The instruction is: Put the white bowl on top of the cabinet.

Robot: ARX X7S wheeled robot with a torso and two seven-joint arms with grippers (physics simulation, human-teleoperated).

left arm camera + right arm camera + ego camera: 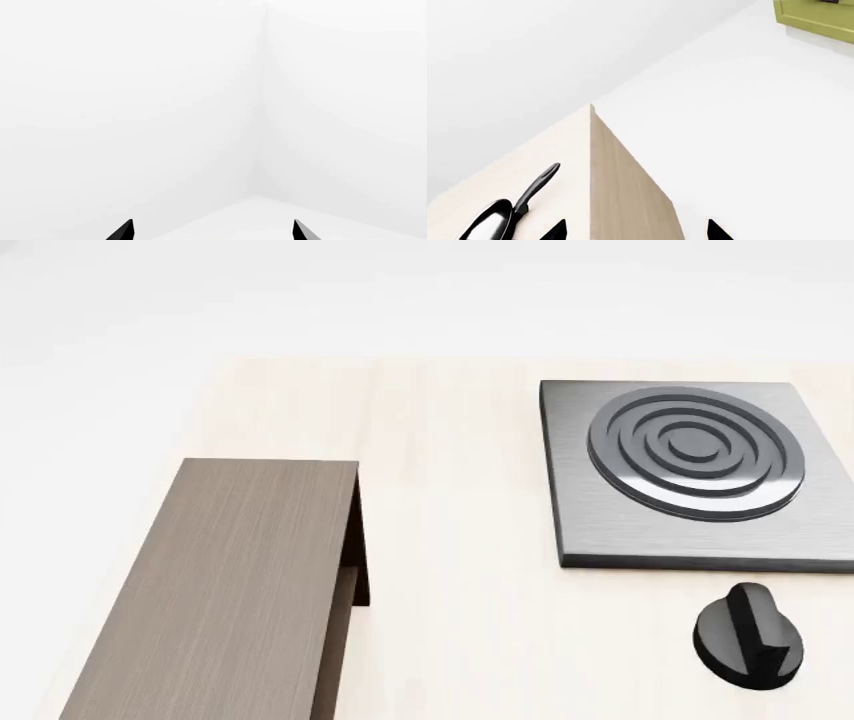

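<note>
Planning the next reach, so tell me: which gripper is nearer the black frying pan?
Right, it seems. The right gripper hangs at the table corner, the frying pan close beside its fingertip. The left gripper faces only bare white walls.

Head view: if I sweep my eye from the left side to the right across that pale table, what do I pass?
The cabinet with its grey-brown wood-grain top, then bare table, then the square grey stove plate with concentric rings. The black knob sits below the plate and within its span, so it has no separate place in the order.
</note>
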